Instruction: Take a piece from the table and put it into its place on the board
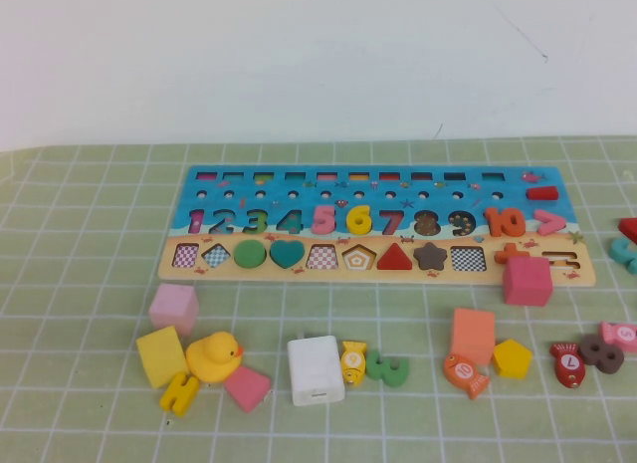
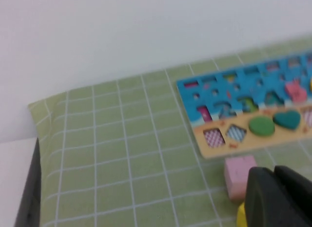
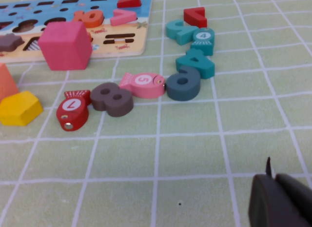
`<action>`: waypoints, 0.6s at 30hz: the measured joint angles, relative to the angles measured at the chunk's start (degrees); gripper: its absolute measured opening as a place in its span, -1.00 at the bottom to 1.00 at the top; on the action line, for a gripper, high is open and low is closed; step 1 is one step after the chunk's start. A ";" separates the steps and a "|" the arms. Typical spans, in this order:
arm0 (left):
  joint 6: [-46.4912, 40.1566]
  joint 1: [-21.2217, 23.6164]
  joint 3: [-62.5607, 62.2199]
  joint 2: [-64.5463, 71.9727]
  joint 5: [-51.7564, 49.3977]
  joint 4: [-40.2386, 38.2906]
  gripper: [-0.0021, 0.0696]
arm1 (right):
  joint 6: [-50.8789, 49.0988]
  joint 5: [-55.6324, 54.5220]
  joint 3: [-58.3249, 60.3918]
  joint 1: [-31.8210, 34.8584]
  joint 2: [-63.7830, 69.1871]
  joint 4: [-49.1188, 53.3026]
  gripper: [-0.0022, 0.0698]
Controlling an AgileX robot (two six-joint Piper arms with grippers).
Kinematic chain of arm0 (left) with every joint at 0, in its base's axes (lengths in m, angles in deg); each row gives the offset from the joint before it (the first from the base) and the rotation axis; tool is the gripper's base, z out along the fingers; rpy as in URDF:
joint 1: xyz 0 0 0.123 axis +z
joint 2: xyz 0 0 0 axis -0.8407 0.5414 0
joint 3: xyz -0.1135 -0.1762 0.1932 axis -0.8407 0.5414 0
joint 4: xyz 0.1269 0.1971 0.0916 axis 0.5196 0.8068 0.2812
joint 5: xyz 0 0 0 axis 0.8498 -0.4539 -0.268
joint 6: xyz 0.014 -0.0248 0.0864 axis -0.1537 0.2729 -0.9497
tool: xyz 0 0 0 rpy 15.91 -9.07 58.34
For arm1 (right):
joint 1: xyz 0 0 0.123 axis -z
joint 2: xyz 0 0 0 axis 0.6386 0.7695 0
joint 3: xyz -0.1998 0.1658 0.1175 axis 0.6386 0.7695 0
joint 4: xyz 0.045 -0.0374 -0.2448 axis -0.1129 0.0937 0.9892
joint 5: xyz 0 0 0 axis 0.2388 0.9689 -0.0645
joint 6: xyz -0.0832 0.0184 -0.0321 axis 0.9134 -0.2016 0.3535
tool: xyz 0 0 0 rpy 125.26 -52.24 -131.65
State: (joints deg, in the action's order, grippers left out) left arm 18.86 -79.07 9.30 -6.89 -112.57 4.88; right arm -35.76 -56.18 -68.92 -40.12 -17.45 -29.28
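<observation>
Looking down from the high camera, I see the board (image 1: 376, 224) lying flat across the far half of the table (image 1: 90, 383), blue band with numerals away from me and tan shape band nearer. The piece (image 1: 358, 220), the yellow 6, sits in the numeral row between the pink 5 (image 1: 323, 218) and the red 7 (image 1: 391, 222), level with its neighbours. A magenta cube (image 1: 527, 280) rests against the board's near right edge. Loose on the table in front are a yellow duck (image 1: 213, 357), a white block (image 1: 316, 369), a pink cube (image 1: 173, 308) and a yellow pentagon block (image 1: 512, 357). Neither arm shows in this view. On the left wrist camera, the left gripper (image 2: 279, 197) appears as a dark mass at the corner, hanging above the table near the pink cube (image 2: 240, 175) and short of the board's left end (image 2: 243, 114); its fingers are closed together with nothing between them. On the right wrist camera, the right gripper (image 3: 280, 200) is a dark shape low over bare table, well apart from the brown 8 (image 3: 113, 98), the pink fish (image 3: 142, 84) and the teal numerals (image 3: 184, 82); I cannot tell how its fingers stand.
</observation>
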 joint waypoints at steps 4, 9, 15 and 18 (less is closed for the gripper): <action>6.92 7.64 11.78 -10.19 7.95 -0.91 -0.95 | 0.00 0.00 0.00 0.00 0.00 0.00 -0.95; 12.29 16.96 27.34 -21.71 17.17 -2.82 -0.95 | 0.00 0.00 0.00 0.00 0.00 0.00 -0.95; 13.27 20.05 35.43 -28.40 20.36 -2.39 -0.95 | 0.00 0.00 0.00 0.00 0.00 0.00 -0.95; 13.27 20.05 35.52 -28.51 19.05 -0.34 -0.95 | 0.00 0.00 0.00 0.00 0.00 0.00 -0.95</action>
State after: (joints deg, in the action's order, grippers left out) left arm 32.13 -59.02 44.82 -35.40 -93.51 4.54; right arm -35.76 -56.18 -68.92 -40.12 -17.45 -29.28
